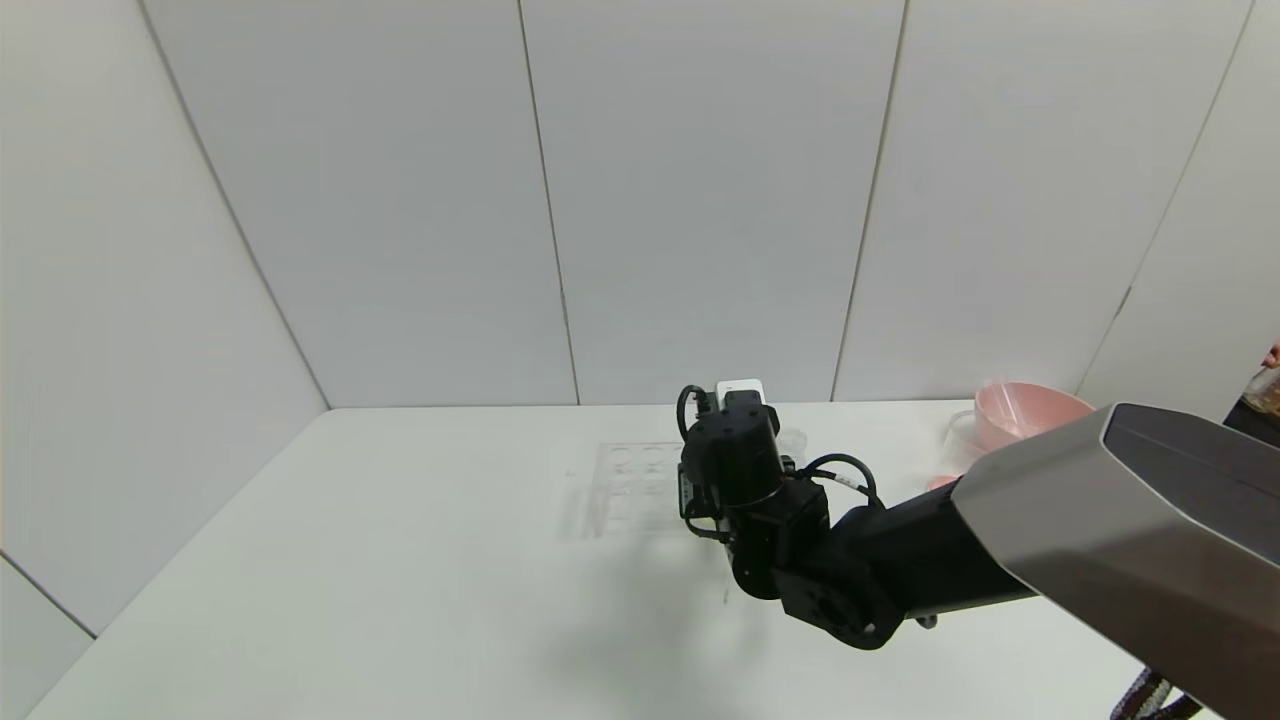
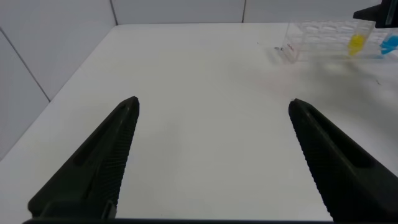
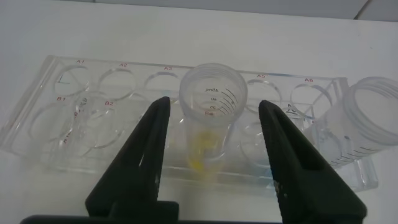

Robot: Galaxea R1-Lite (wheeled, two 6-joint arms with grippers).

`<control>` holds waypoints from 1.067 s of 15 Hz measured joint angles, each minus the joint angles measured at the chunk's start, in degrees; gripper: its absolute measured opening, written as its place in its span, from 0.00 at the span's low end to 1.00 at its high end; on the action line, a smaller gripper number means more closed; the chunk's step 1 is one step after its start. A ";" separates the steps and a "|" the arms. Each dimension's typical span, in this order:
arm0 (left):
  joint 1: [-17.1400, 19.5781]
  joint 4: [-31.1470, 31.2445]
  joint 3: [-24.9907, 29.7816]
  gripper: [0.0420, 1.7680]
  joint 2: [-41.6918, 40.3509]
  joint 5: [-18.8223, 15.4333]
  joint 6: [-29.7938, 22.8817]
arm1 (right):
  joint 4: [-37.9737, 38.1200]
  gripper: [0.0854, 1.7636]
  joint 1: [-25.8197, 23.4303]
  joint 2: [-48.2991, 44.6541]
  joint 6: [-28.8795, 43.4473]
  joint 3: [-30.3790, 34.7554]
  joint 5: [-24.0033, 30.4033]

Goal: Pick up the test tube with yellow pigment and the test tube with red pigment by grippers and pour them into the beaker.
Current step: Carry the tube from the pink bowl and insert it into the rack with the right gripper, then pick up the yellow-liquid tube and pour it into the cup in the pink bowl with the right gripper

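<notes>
The test tube with yellow pigment (image 3: 208,118) stands upright in a clear plastic rack (image 3: 74,99), with yellow liquid at its tip. My right gripper (image 3: 215,102) is open, one finger on each side of this tube and not touching it. In the head view the right arm's wrist (image 1: 735,460) hangs over the rack (image 1: 625,490) and hides the fingers. My left gripper (image 2: 214,102) is open and empty above bare table, far from the rack (image 2: 311,37), where the yellow tip (image 2: 356,42) shows. The red-pigment tube is not in view. A clear beaker (image 1: 958,438) seems to stand beside the pink bowl.
A second clear tube (image 3: 373,124) stands in the rack close to the right finger; its blue tip shows in the left wrist view (image 2: 389,43). A pink bowl (image 1: 1025,412) stands at the back right. White walls enclose the table's back and left.
</notes>
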 joint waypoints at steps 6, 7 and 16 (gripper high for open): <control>0.00 0.00 0.00 0.97 0.00 0.00 -0.02 | -0.09 0.24 0.41 -0.85 0.10 0.57 0.00; 0.00 0.00 0.00 0.97 0.00 -0.02 -0.02 | -0.09 0.24 0.44 -0.85 0.10 0.60 0.02; 0.00 0.00 0.00 0.97 0.00 0.00 -0.02 | -0.02 0.24 0.33 -0.96 0.02 0.51 0.02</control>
